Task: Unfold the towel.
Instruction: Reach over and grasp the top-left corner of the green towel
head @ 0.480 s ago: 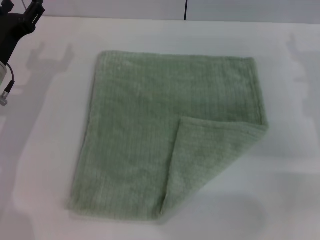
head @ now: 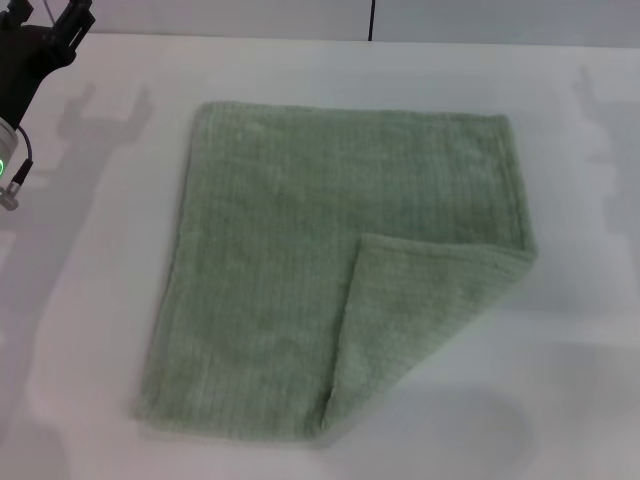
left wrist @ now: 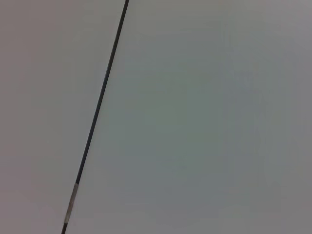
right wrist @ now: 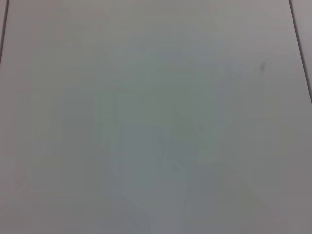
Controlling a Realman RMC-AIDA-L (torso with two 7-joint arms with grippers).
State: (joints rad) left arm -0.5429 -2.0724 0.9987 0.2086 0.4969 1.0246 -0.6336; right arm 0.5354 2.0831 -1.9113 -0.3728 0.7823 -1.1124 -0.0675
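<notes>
You see the white counter point(head: 90, 300) filling the head view, with the towel point(head: 280, 260) lying flat on it near the middle. The pale green cloth is mostly spread out, but its near right corner point(head: 420, 310) is folded back over the top, forming a triangular flap whose crease runs from the right edge down toward the near edge. The rest of the towel's edges lie straight on the counter. At the far left corner of your view, the left tool point(head: 50, 15) is held above the counter, well apart from the towel; its two dark fingers stand spread and hold nothing. The right tool is open.
</notes>
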